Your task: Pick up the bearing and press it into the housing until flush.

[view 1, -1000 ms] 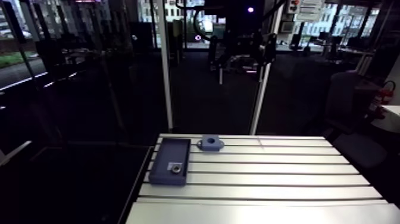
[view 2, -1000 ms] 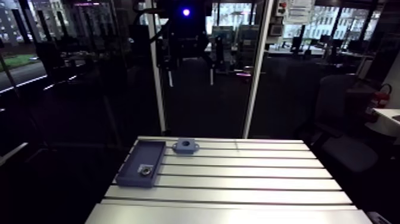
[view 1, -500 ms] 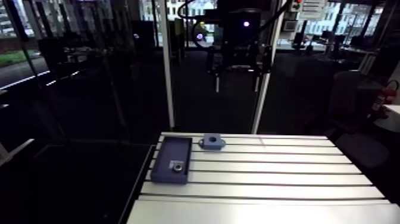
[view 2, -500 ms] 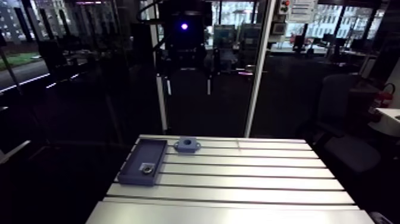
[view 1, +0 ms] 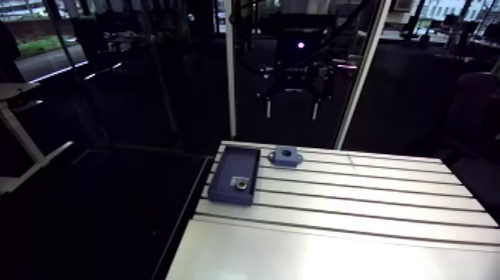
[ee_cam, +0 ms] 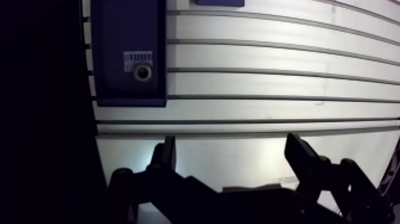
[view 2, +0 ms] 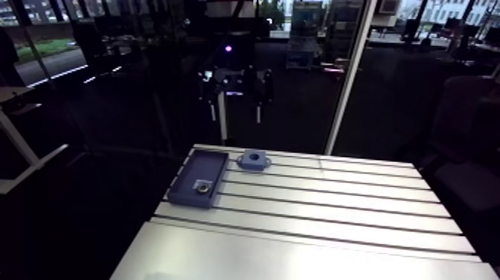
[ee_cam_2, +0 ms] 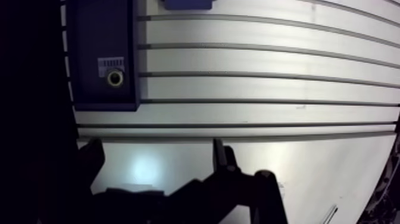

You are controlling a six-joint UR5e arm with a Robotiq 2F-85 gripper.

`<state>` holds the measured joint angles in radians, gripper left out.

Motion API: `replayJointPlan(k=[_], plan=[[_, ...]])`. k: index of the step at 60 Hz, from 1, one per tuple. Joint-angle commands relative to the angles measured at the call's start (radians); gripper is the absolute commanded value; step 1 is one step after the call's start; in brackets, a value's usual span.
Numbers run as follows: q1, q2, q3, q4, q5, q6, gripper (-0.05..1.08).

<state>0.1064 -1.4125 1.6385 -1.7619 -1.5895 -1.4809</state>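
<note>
The gripper has dropped closer to the table, fingers wide apart and empty, while the bearing sits untouched in the tray near the housing, so the pick-up is likely next.

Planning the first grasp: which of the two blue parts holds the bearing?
The tray, the long shallow box at the table's edge; the bearing lies in it. The housing beside it is smaller, with an open hole.

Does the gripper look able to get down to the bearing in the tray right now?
Probably yes: the bearing lies uncovered in the open tray, nothing stands over it, and the gripper hangs open and empty above the table.
</note>
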Motion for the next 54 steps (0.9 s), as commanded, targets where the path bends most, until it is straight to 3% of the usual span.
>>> replayJointPlan(k=[1, 14, 34, 54], plan=[[0.03, 0.044, 0.007, -0.075, 0.028, 0.03, 0.01], [0.051, 0.076, 0.007, -0.116, 0.042, 0.049, 0.01], [0.097, 0.146, 0.013, -0.166, 0.041, 0.05, 0.07], [0.12, 0.218, -0.007, -0.187, 0.037, 0.066, 0.28]])
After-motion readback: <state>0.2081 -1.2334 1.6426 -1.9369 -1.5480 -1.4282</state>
